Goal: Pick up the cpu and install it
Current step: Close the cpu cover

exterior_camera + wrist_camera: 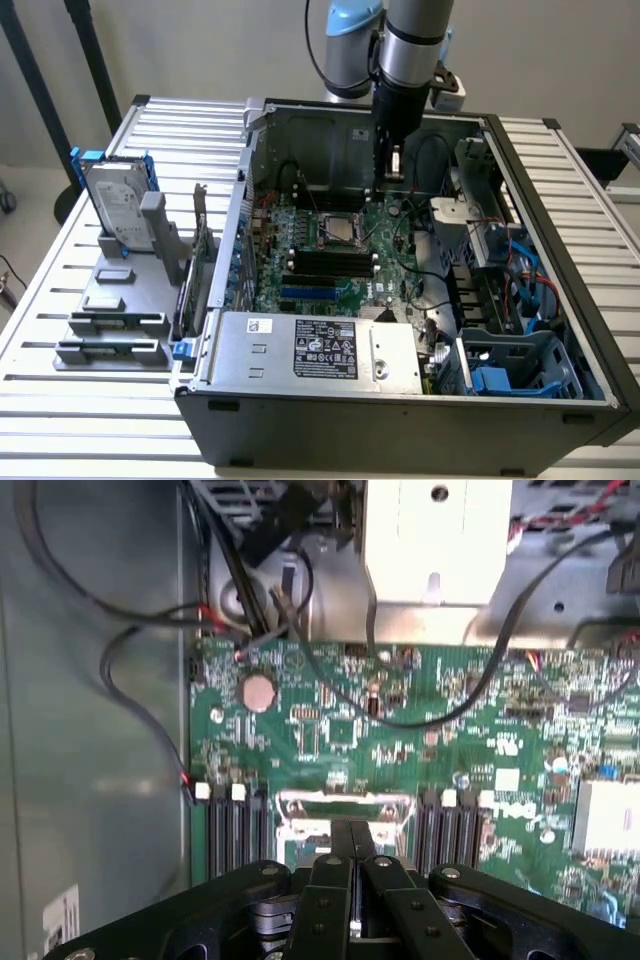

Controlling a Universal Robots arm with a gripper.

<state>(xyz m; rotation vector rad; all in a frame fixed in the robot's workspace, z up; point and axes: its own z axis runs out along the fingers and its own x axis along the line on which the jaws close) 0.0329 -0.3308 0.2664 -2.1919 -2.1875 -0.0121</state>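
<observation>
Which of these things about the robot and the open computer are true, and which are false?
1. The black robot gripper reaches down inside the open dark grey metal computer case. True.
2. Its fingers are spread wide apart. False: they are shut together.
3. The big silver hard drive with a blue bracket lies inside the case. False: it stands in the grey plastic holder outside the case, on the exterior view's left.
4. A green circuit board lies below the gripper. True.
</observation>
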